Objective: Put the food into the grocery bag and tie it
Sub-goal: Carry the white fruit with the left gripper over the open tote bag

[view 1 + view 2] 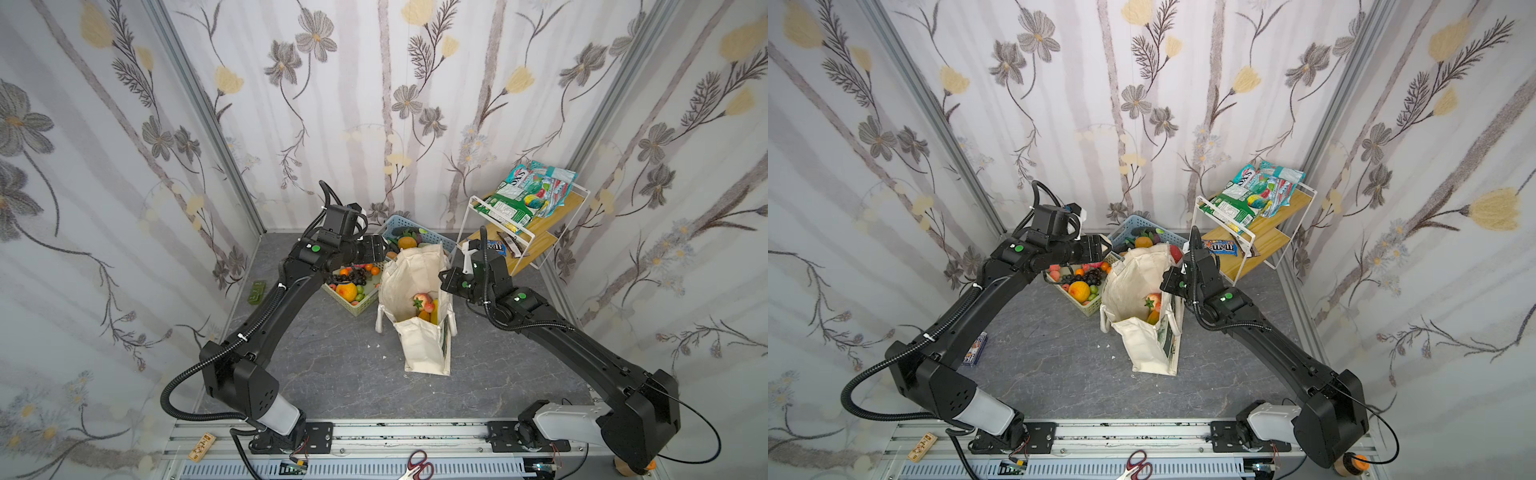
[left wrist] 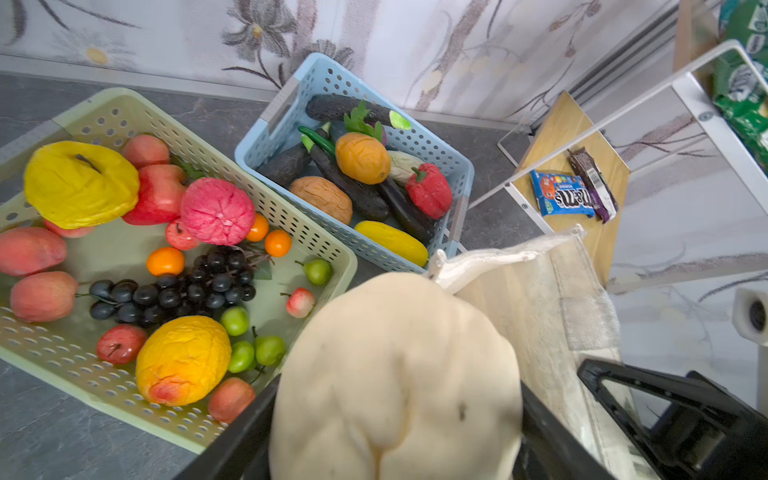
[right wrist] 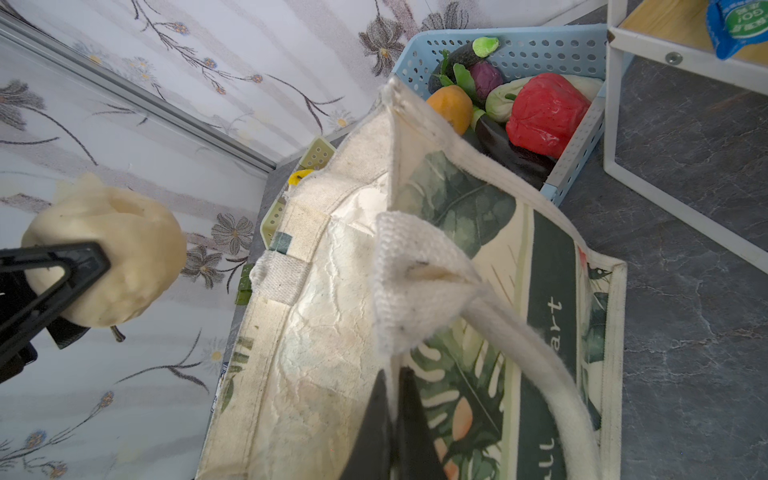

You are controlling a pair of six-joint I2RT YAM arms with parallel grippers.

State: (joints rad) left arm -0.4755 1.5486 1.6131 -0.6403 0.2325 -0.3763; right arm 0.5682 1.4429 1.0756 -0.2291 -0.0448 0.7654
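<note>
Left gripper: jaws spread wide and clamped on the beige cauliflower, level with the grocery bag at its far corner.
Cauliflower: aloft, outside the bag, just beside its rim; plain in both wrist views, hard to make out in both top views.
Right gripper: fingers pressed together, pinching the bag's rim beside a white rope handle.
Bag: upright, mouth open; leaf print and white script plain only in the right wrist view.
Inside the bag: red apple and a yellow piece, shown only in both top views.
Baskets: green basket of fruit just beside the bag, blue basket of vegetables behind it; contents clearest in the left wrist view.
Rack: beyond the bag; candy pack and dark snack bar side by side on the lower shelf.
</note>
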